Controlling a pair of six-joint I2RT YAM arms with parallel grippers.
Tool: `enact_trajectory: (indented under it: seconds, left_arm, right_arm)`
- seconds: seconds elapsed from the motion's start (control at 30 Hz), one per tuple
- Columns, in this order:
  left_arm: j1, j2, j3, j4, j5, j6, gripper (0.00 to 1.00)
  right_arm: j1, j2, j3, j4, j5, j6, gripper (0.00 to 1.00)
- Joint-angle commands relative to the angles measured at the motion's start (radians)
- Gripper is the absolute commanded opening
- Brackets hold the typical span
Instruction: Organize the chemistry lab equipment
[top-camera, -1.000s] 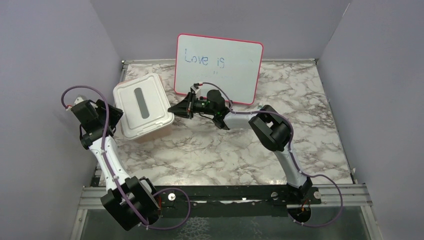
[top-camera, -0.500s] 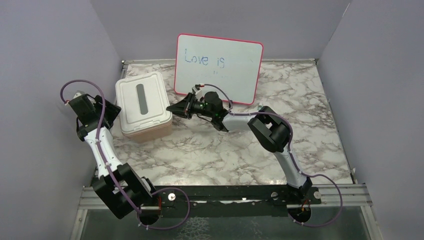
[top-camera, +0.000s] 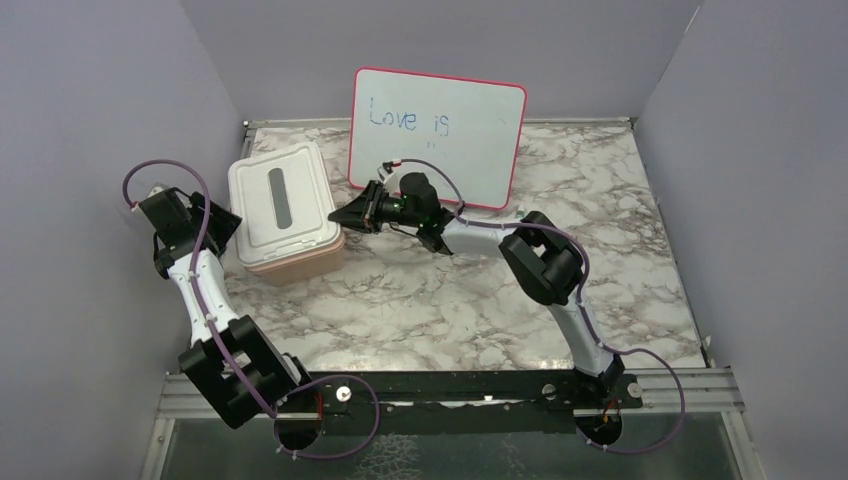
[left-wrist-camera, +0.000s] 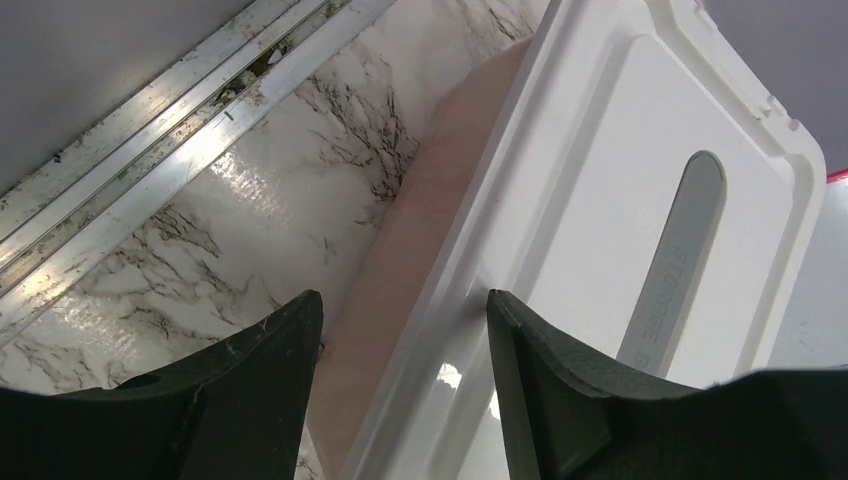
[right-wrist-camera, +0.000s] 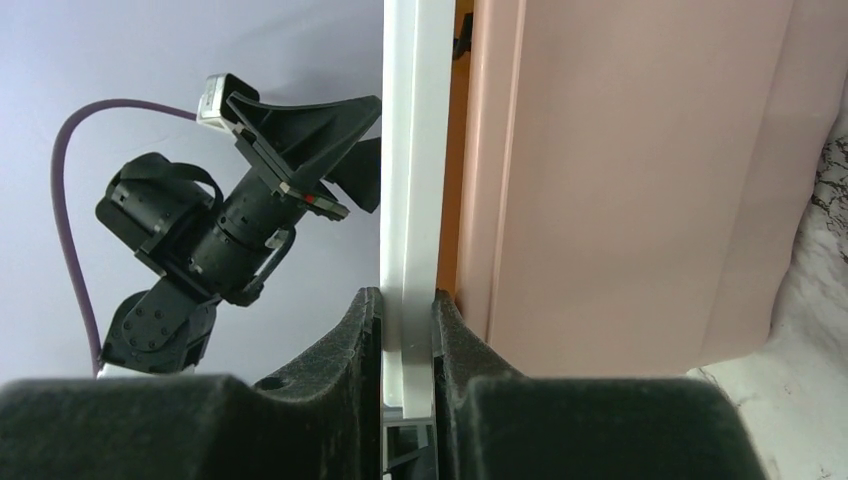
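Right wrist view alone shows the right gripper (right-wrist-camera: 408, 300) clamped on the rim of the white lid (right-wrist-camera: 410, 150), with the pink bin (right-wrist-camera: 620, 180) wall just beside it. Left wrist view: left gripper (left-wrist-camera: 405, 305) spread wide astride the lid's left edge, gripping nothing. Bin stands near the rear-left corner of the table (top-camera: 450, 300). Lab equipment: place cannot be told, lid held just above bin.

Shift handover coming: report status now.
Left end effector open, astride white lid rim. Right end effector shut on lid edge. No lab equipment visible; lid held just above pink bin.
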Motion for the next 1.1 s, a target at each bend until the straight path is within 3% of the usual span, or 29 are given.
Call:
enact_trajectory:
  seconds: [0.0,0.27,0.5,0.8,1.0,1.07]
  left_arm:
    - [0.007,0.014,-0.004,0.037,0.03,0.013,0.64]
    - [0.007,-0.004,-0.019,0.033,0.019,0.013,0.64]
    - [0.007,-0.139,-0.102,0.036,-0.065,-0.053,0.64]
    - [0.007,-0.097,-0.038,0.0,-0.033,0.003,0.64]
    - [0.007,-0.098,-0.014,-0.02,-0.039,0.027,0.64]
    - [0.007,-0.1,-0.003,-0.031,-0.069,0.043,0.58]
  right_arm:
    - [0.009,-0.012,0.021,-0.172,-0.007,-0.12,0.2]
    - [0.01,-0.107,0.014,-0.322,0.061,-0.232,0.32]
    - [0.008,-0.14,0.08,-0.488,0.059,-0.346,0.46]
    - [0.008,-0.175,0.081,-0.608,0.167,-0.437,0.49]
    - [0.008,-0.161,0.107,-0.63,0.152,-0.495,0.51]
    - [0.007,-0.156,0.113,-0.634,0.14,-0.515,0.51]
